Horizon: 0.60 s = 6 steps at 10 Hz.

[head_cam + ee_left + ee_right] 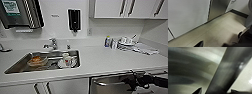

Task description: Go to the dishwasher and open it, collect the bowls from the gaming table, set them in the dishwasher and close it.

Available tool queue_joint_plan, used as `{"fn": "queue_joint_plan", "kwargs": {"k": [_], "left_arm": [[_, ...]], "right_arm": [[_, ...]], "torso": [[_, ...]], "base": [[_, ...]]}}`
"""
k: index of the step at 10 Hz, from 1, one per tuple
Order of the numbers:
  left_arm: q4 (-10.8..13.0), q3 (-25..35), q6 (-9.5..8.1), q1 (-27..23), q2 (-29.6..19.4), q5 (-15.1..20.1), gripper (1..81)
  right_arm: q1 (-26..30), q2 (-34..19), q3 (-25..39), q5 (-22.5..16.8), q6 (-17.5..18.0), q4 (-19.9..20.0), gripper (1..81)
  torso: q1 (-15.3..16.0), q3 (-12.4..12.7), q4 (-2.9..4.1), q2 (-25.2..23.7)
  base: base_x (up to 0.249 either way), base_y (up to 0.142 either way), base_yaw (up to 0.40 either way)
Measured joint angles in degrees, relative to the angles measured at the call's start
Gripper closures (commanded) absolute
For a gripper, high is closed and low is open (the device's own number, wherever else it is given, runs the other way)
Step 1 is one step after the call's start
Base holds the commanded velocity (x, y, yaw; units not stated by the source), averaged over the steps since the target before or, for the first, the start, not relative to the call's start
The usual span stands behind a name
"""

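The dishwasher (110, 87) sits under the white counter, low and right of centre, with a brushed steel front and a bar handle (100, 83). My right arm comes in from the lower right, and its gripper (132, 80) is at the right end of that handle. In the right wrist view the handle (228, 69) runs close and large between the two dark fingertips (199, 91), and the right gripper (216, 91) is open around it. The dishwasher door is closed. The bowls and the gaming table are out of view.
A steel sink (17, 67) with a tap (53, 43) holds a mug and dishes. Bottles and crockery (125, 41) stand at the back right of the counter (107, 60). The left wrist view shows speckled floor (218, 30), white cabinet doors (186, 15) and a grey steel panel (219, 8).
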Motion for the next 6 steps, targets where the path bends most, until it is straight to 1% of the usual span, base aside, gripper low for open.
{"fn": "queue_joint_plan", "kwargs": {"k": [1,3,4,6], "left_arm": [[-0.4,0.0,-0.99,0.0,0.1,0.0,1.0],[-0.4,0.0,-1.35,0.0,0.5,0.1,1.0],[-0.5,0.0,-2.32,0.0,0.4,0.1,1.0],[-0.6,0.0,-2.36,0.0,0.4,0.1,1.0]], "right_arm": [[-0.2,0.0,0.0,0.2,0.0,-0.2,1.0],[-0.8,-0.3,0.5,1.6,-0.7,-0.8,1.0],[-1.2,-0.5,0.6,2.5,-1.4,-0.8,1.0],[-2.0,-0.9,1.0,4.5,-3.3,-0.6,1.0]], "torso": [[0.0,0.0,0.00,0.0],[0.0,0.0,0.00,0.0],[0.0,0.0,0.00,0.0],[0.0,0.0,0.00,0.0]], "base": [[0.000,0.000,0.000],[0.000,0.000,0.000],[0.000,0.000,0.000],[0.000,0.000,0.000]]}}
